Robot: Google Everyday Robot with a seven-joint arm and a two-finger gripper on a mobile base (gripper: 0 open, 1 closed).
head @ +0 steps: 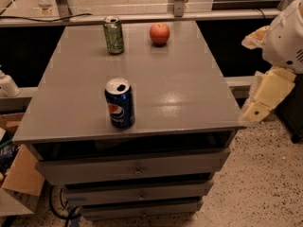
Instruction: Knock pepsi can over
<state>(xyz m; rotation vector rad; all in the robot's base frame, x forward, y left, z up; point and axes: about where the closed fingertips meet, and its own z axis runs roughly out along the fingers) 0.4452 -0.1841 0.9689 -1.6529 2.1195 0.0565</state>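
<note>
The pepsi can (120, 103), dark blue with the round logo and an opened silver top, stands upright near the front edge of the grey table (189, 89), left of centre. My gripper (266, 94) is the cream-coloured part below the white arm at the right edge of the camera view. It hangs beside the table's right front corner, well to the right of the can and apart from it.
A green can (113, 35) stands upright at the back left and a red apple (159, 33) at the back centre. The table is a drawer cabinet (137, 169). Cardboard boxes (19, 174) lie on the floor at left. A rail and windows run behind.
</note>
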